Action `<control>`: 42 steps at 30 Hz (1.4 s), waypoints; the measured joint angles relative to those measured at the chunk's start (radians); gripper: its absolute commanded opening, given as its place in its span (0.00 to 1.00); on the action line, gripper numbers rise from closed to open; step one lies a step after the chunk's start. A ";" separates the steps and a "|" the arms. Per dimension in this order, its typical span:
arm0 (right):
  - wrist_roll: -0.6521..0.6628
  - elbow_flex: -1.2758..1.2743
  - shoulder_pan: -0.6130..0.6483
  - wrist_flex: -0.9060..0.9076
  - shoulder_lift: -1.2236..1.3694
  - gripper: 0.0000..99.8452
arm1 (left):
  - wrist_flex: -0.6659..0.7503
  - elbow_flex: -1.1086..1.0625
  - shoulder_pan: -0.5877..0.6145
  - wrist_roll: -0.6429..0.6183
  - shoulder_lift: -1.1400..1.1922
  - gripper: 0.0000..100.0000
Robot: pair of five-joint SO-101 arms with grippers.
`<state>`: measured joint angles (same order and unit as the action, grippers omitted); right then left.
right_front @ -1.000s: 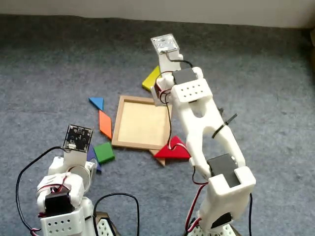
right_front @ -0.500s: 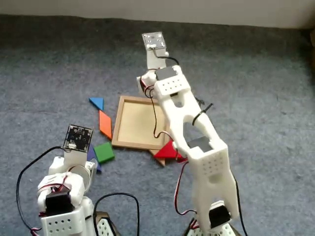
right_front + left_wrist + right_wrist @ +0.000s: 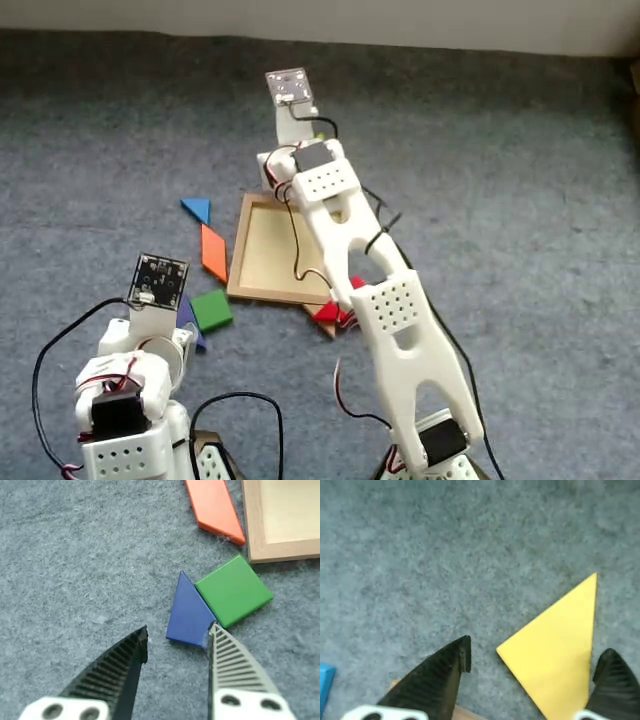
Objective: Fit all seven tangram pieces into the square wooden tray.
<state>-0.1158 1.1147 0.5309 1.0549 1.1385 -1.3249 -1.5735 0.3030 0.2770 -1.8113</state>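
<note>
The square wooden tray (image 3: 262,262) lies on the grey carpet with nothing in it. My right arm (image 3: 320,185) stretches across it to its far edge. There my right gripper (image 3: 538,655) is open, its fingers either side of the yellow triangle (image 3: 555,655), which lies flat. My left gripper (image 3: 179,630) is open just above the dark blue triangle (image 3: 187,615), one fingertip at that piece's corner beside the green square (image 3: 233,591). The orange parallelogram (image 3: 213,252) lies along the tray's left side, with a small light blue triangle (image 3: 197,209) beyond it. A red triangle (image 3: 328,311) pokes out under the right arm.
Open carpet spreads to the left, right and far side of the pieces. A pale wall base (image 3: 400,25) runs along the far edge. The left arm's base (image 3: 125,400) sits at the near left, with black cables (image 3: 235,400) looping between the two bases.
My right arm has swung left and further out, so its wrist now covers the yellow triangle in the high view. The left arm has kept still.
</note>
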 measured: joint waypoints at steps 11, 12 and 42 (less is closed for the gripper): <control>0.000 0.124 0.000 0.104 0.087 0.37 | 0.000 0.000 0.000 0.000 0.000 0.21; 0.000 0.124 0.000 0.104 0.087 0.37 | 0.000 0.000 0.000 0.000 0.000 0.21; -0.100 0.141 -0.006 0.054 0.120 0.21 | 0.000 0.000 0.000 0.000 0.000 0.20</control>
<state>-0.2156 1.2559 0.5247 1.1086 1.2582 -1.3249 -1.5735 0.3030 0.2770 -1.8113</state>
